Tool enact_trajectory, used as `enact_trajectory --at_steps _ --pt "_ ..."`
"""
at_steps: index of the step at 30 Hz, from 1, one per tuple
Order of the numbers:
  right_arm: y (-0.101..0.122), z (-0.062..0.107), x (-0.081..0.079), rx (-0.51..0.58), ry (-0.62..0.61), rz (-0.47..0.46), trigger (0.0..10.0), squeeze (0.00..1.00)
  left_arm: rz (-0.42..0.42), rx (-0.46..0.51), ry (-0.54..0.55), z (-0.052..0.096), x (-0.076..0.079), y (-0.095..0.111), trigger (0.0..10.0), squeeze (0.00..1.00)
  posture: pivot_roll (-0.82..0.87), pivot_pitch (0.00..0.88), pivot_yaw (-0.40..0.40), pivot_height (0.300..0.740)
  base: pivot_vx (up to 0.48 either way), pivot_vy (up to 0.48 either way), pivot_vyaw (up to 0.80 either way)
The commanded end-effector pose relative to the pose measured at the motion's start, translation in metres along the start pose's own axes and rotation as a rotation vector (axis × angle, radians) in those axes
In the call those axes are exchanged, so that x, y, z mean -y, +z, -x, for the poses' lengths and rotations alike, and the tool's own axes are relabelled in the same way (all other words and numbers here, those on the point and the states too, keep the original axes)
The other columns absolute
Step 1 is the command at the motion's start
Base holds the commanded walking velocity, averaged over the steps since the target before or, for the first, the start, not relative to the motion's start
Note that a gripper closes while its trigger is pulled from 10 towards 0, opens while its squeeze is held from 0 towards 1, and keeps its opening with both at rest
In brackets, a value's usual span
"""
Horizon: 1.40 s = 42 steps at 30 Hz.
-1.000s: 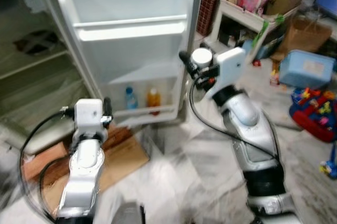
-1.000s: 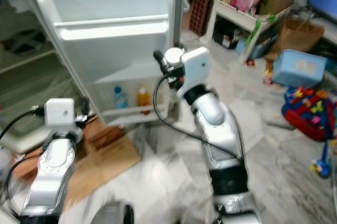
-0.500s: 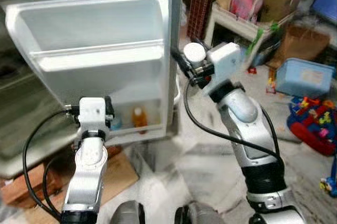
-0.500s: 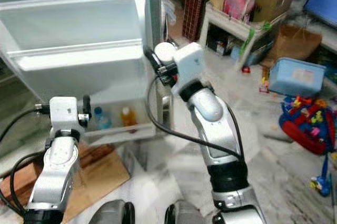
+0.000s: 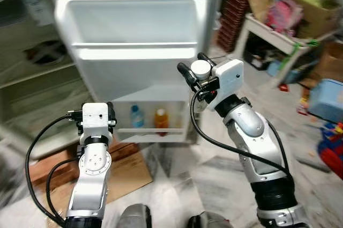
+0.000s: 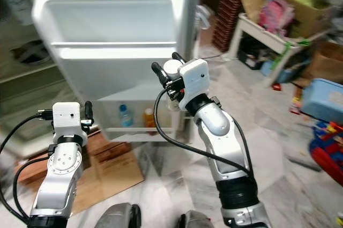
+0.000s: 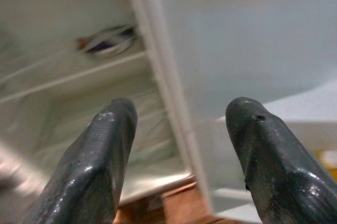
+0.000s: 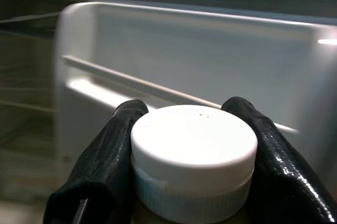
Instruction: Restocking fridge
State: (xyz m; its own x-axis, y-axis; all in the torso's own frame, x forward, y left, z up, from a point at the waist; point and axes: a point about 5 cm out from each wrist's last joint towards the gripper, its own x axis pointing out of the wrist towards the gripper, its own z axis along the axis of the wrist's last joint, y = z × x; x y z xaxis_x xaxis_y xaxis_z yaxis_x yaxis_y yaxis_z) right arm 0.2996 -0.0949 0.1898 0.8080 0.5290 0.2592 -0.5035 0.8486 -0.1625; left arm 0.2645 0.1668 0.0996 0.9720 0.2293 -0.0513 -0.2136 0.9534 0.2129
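White plastic caps the bottle (image 8: 194, 155) that the right gripper (image 5: 196, 71) grasps, its two black fingers (image 8: 108, 166) pressed against either side of the lid. The gripper is raised in front of the open fridge door (image 5: 134, 61), level with the door's middle shelf rail (image 5: 134, 52) (the bottle's body below the cap is hidden between the fingers). Down in the door's bottom rack (image 5: 153, 132) stand a small blue-capped bottle (image 5: 136, 116) and an orange bottle (image 5: 160, 118), side by side and just apart. The left gripper (image 7: 181, 145) sits lower, near the hinge side of the door, with its fingers (image 7: 100, 155) spread apart and nothing between them; past them the left wrist view shows the fridge's inner shelves (image 7: 79, 76) with a dark round item on one. A flattened cardboard sheet (image 5: 126, 166) lies on the marble floor (image 5: 214, 185) under the door. To the right of the fridge is a low white table (image 5: 268, 29) piled with bags and boxes.
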Motion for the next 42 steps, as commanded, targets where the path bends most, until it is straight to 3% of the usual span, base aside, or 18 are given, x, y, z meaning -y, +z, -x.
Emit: enact_trajectory --at_steps 1,9,14,17,31,34,39,42 --pt "0.013 -0.007 0.007 0.042 0.016 0.011 10.0 0.0 -0.009 -0.002 -0.01 -0.003 -0.001 0.0 10.0 0.0 0.02 0.094 0.03 0.74 0.0 0.0 0.8" --pt "0.028 -0.022 0.018 0.087 0.064 0.076 10.0 0.0 -0.008 0.005 -0.017 -0.004 -0.002 0.0 10.0 0.0 0.01 0.092 0.023 0.74 0.0 0.0 0.8" --pt "0.049 -0.049 0.03 0.173 -0.055 0.093 10.0 0.0 0.016 0.016 -0.019 -0.002 0.001 0.003 10.0 0.0 0.03 0.102 0.015 0.74 0.0 0.0 0.0" --pt "0.059 -0.056 0.031 0.216 -0.068 0.108 10.0 0.0 0.026 0.03 -0.038 -0.001 0.003 0.005 10.0 0.0 0.03 0.105 0.015 0.74 0.112 0.0 0.0" --pt "0.082 -0.073 0.038 0.332 -0.187 0.164 10.0 0.0 0.026 0.03 -0.045 -0.002 0.007 0.005 10.0 0.0 0.02 0.108 0.017 0.74 0.31 0.0 0.0" --pt "0.091 -0.077 0.041 0.37 -0.245 0.233 10.0 0.0 0.02 0.028 -0.036 -0.002 0.005 0.004 10.0 0.0 0.02 0.109 0.012 0.74 0.0 0.0 0.0" --pt "0.087 -0.073 0.054 0.336 -0.379 0.326 10.0 0.0 0.018 0.023 -0.028 -0.001 0.005 0.003 10.0 0.0 0.03 0.109 0.004 0.74 0.0 0.0 0.0" --pt "0.08 -0.07 0.058 0.31 -0.405 0.337 10.0 0.0 0.022 0.021 -0.028 0.001 0.006 0.002 10.0 0.0 0.03 0.11 0.002 0.74 0.0 0.0 0.0"
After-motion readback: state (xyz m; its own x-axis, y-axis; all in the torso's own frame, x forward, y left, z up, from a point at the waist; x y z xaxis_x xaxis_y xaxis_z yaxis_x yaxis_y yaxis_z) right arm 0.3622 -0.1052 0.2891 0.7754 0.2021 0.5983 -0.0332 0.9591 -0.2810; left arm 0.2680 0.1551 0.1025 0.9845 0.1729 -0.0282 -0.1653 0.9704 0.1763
